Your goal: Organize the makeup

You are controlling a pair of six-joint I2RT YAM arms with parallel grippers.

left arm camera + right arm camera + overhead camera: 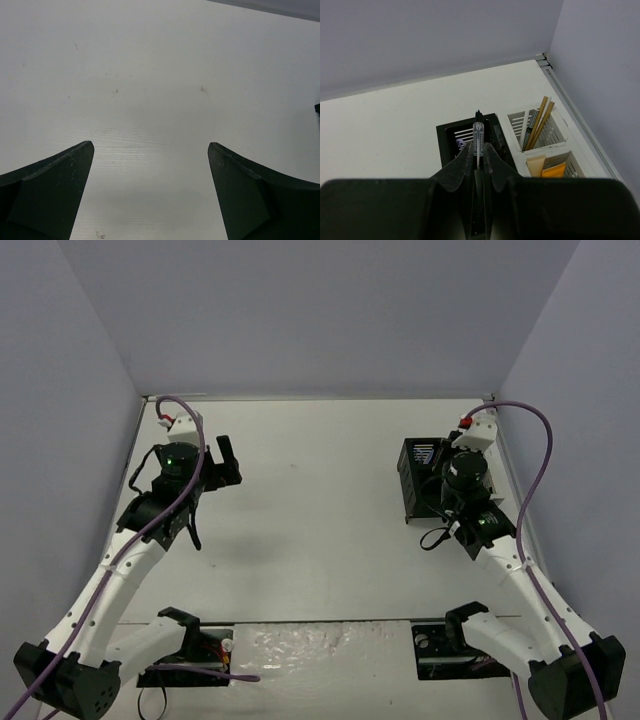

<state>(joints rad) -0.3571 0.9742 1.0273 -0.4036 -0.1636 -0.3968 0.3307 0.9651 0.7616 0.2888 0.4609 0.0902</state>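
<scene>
My right gripper (pixel 478 147) is shut on a slim black makeup pencil with a clear cap (pixel 478 131), held tip-forward over the black compartment (pixel 449 136) of the holder (pixel 418 480). A lavender tool (pixel 461 144) shows inside that compartment. The white compartment (pixel 557 134) beside it holds two beige sticks (pixel 540 122) and a checkered pencil (pixel 530 127). An orange item (pixel 555 171) sits in the nearer white compartment. My left gripper (pixel 225 462) (pixel 150 150) hangs open over bare white table (pixel 150 75), with nothing between its fingers (pixel 60 185).
The holder stands at the table's right side, close to the right wall (pixel 600 75). Grey walls enclose the left, back and right. Purple cables (pixel 530 480) loop off both arms. A dark edge (pixel 317 107) shows at the far right of the left wrist view.
</scene>
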